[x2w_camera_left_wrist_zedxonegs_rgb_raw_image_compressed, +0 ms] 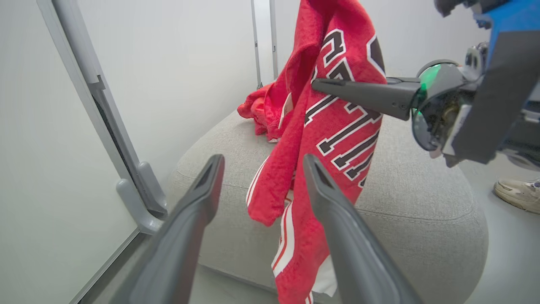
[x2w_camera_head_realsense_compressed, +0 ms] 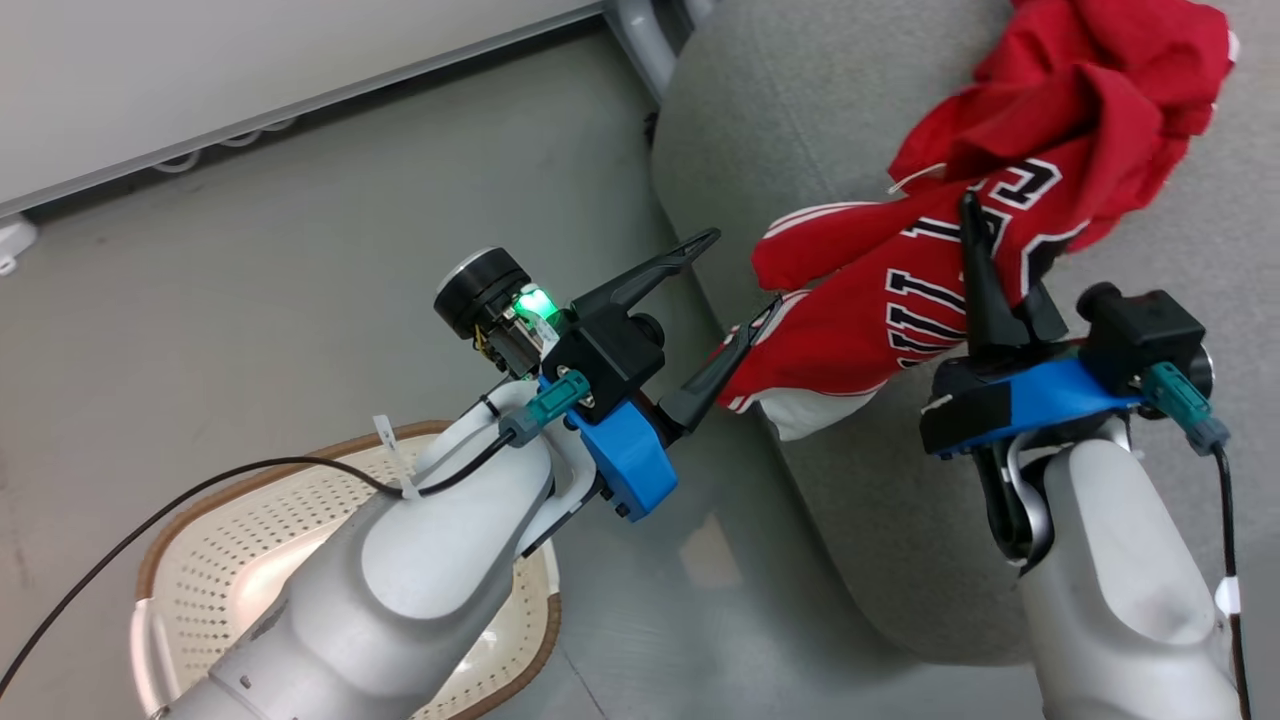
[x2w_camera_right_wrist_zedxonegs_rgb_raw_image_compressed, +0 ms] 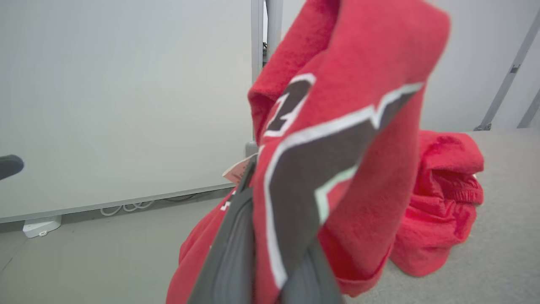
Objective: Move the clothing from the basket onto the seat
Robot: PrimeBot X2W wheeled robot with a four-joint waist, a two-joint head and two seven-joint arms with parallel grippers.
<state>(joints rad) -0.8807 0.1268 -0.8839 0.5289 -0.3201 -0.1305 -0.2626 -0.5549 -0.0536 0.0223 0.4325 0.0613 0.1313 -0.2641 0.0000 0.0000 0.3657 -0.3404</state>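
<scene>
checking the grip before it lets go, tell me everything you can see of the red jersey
The jersey is soft bright red fabric with black lettering outlined in white and white stripes along its edges; a paper tag shows. It hangs crumpled from the shut right gripper, pinched in the lettering, its lower end drooping past the front edge of the grey seat. The open left gripper sits by its hem; contact is unclear.

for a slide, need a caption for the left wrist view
The right pincer, shut on the red jersey, holds it up over the grey seat; the left pincer is open nearby.
</scene>
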